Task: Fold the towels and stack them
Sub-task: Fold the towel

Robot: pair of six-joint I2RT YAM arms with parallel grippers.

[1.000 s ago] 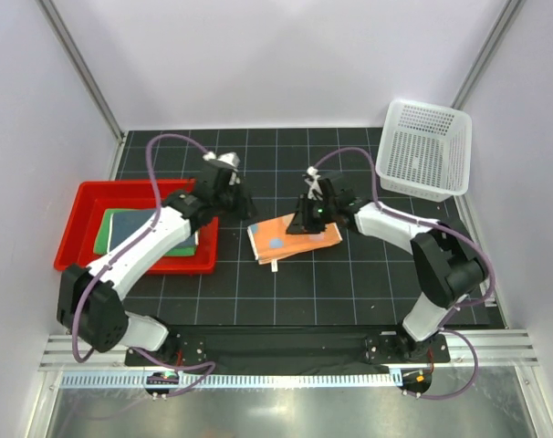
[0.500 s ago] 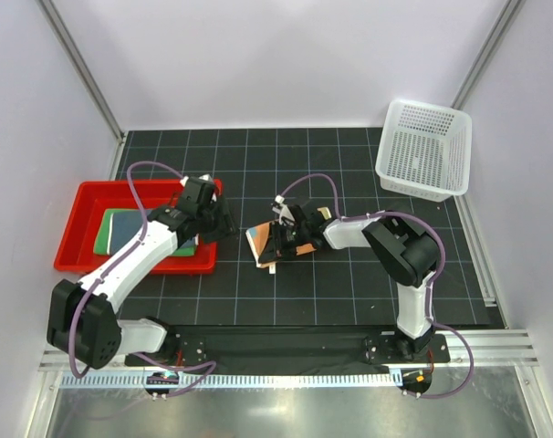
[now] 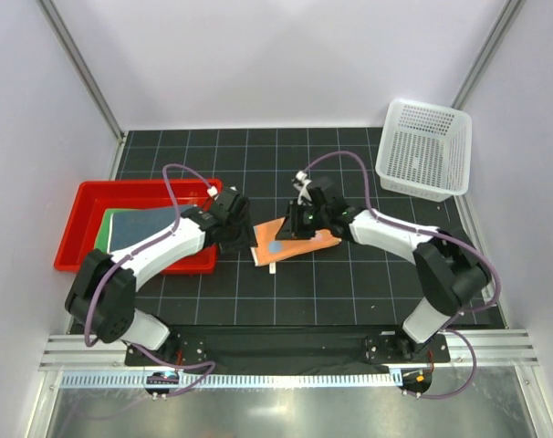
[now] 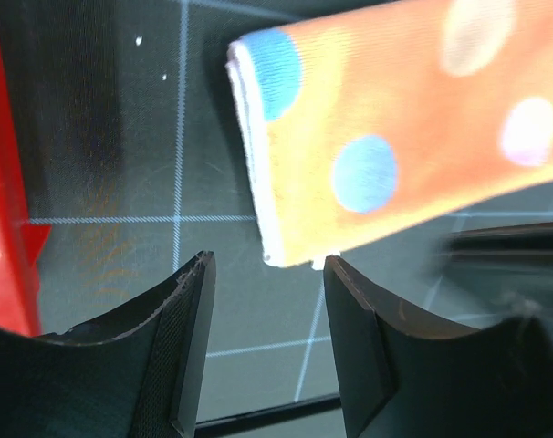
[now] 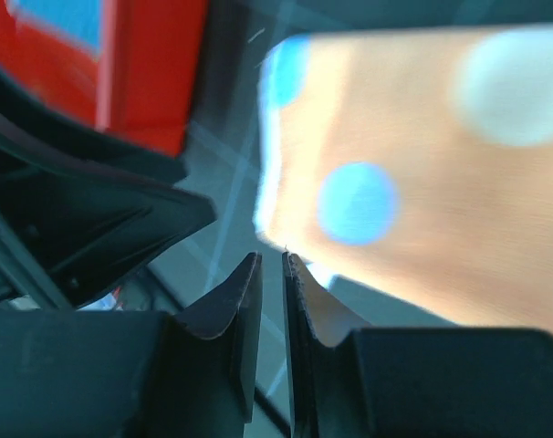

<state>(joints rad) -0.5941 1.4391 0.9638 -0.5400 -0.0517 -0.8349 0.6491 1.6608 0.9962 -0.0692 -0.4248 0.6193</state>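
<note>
The orange dotted towel [image 3: 295, 243] lies folded flat on the black grid mat, and shows in the left wrist view [image 4: 395, 137] and the right wrist view [image 5: 432, 182]. My left gripper [image 3: 243, 239] is open and empty, low at the towel's left end [image 4: 269, 274]. My right gripper [image 3: 293, 228] is over the towel's left part, with its jaws almost together and nothing between them [image 5: 270, 260]. The dark blue towel [image 3: 138, 225] lies on the green towel [image 3: 106, 232] in the red tray [image 3: 94, 190].
The tray's right wall [image 4: 3, 228] is close to the left of my left gripper. A white mesh basket [image 3: 424, 149] stands at the back right. White walls close in the mat on three sides.
My left gripper came down to the orange towel's left end. My right gripper pushed left over the towel, then drew back up and right. The towel lies flat again.
</note>
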